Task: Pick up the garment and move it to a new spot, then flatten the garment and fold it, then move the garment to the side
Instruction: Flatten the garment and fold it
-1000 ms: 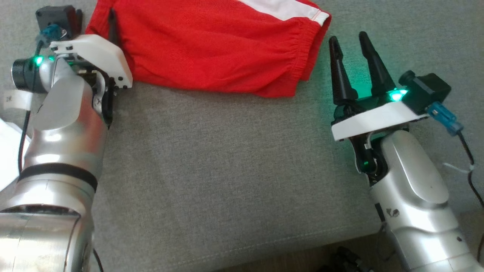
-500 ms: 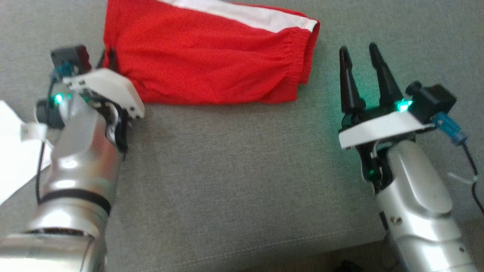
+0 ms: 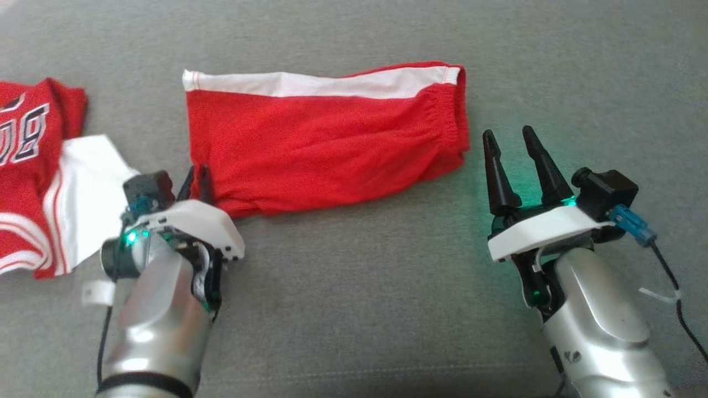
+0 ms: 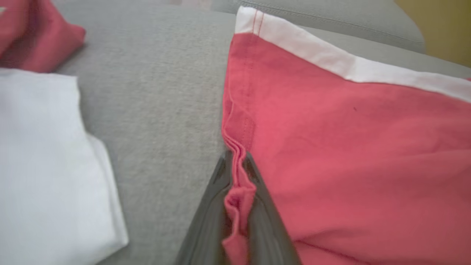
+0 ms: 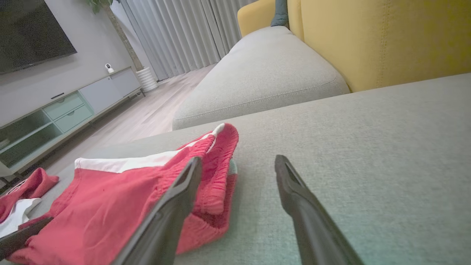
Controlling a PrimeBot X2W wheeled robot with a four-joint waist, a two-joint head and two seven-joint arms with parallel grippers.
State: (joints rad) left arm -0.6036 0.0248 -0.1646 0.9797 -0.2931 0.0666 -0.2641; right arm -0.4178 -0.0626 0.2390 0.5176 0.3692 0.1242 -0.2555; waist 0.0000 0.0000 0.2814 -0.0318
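**Left gripper clamps the shorts, jersey lies out wide**

Under both arms spreads the broad grey woven sofa cushion (image 3: 354,309), and it is the whole playing field. Well out to the left of the left gripper (image 3: 196,182) lies another garment, the red mesh basketball jersey (image 3: 22,188) with black, white-outlined lettering. It is crumpled, with a white striped panel showing, and neither gripper touches it.

Just ahead of the fingers lie the red shorts (image 3: 326,149) with a white side band and a gathered waistband. They rest flat on the cushion and run across from one gripper to the other.

The left gripper is nearly closed. In the wrist view its two dark fingers (image 4: 257,206) pinch a bunched fold of the shorts' hem corner between them. The right gripper (image 3: 508,134) stands wide open and holds nothing. It sits just short of the waistband end, which lies beside its left finger.

My read is that the shorts are the garment to be handled and the jersey is no part of the task. The next move calls for settling the shorts somewhere clear. The left arm must then let go and stay by the shorts, while the right gripper takes their waistband end.
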